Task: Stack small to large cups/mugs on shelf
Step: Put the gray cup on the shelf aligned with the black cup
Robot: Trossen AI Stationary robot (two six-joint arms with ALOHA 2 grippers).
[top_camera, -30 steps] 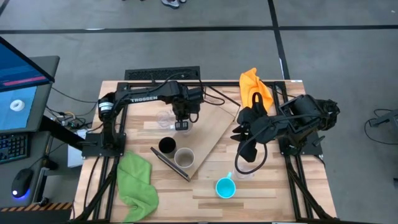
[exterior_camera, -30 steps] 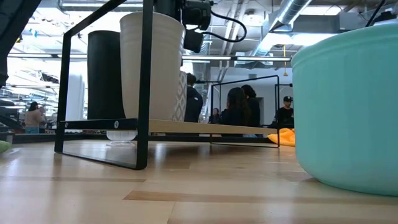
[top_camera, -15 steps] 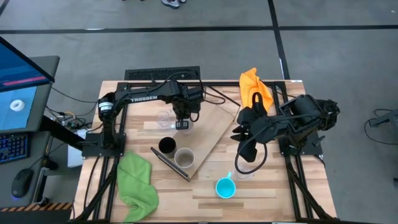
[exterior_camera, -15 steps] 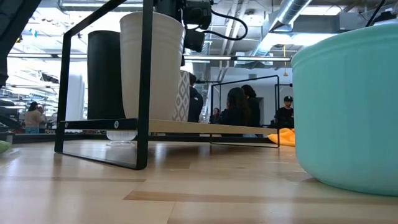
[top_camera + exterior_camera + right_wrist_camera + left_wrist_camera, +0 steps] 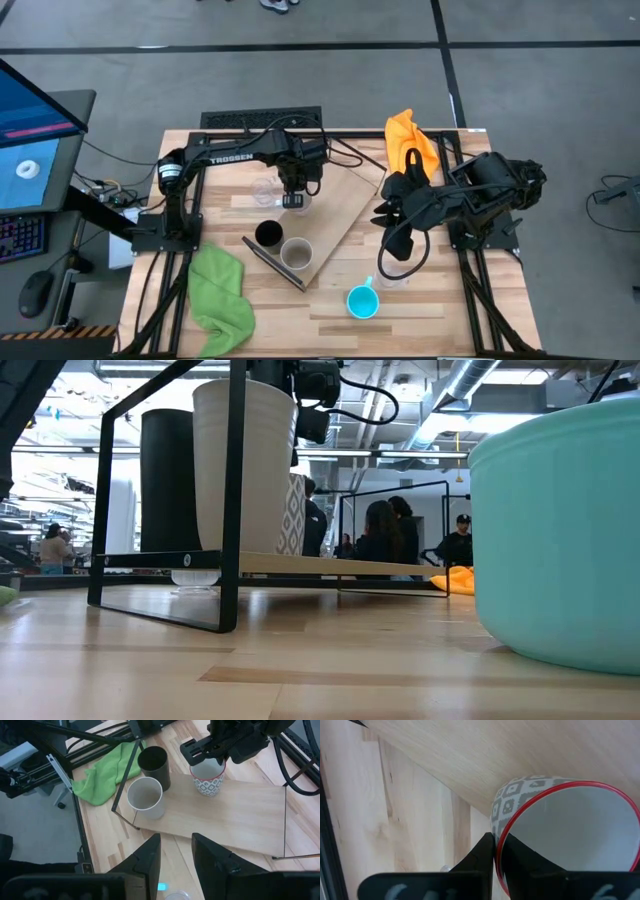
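Note:
The shelf [image 5: 335,215] is a light-wood board lying slantwise on the slatted table. A black cup [image 5: 268,234] and a beige-grey cup [image 5: 296,253] stand upright at its near end. My left gripper [image 5: 293,198] is over the board's left edge, shut on a white mug [image 5: 207,780] with a grey pattern and a red rim. The blue mug [image 5: 362,301] stands on the table near the front edge. One clear glass [image 5: 264,190] stands left of the board, another [image 5: 175,896] below my right gripper. My right gripper [image 5: 175,865] hangs open, right of the board. My left gripper pinches the white mug's wall at the red rim [image 5: 499,837], one finger [image 5: 480,857] outside and one [image 5: 520,862] inside the mouth. The fingers come from above, pointing down. The mug is upright, its base at the shelf board [image 5: 240,815] by the board's left edge.
A green cloth [image 5: 220,290] lies at the table's near left corner and an orange cloth [image 5: 410,140] at its far right. Black frame rails run along both sides of the table. Bare board lies between the mug and the shelf's far right end.
My left gripper has carried the white mug a little toward the table's right; in the low view more of its patterned wall now shows beside the beige-grey cup. Its fingers stay shut on the rim.

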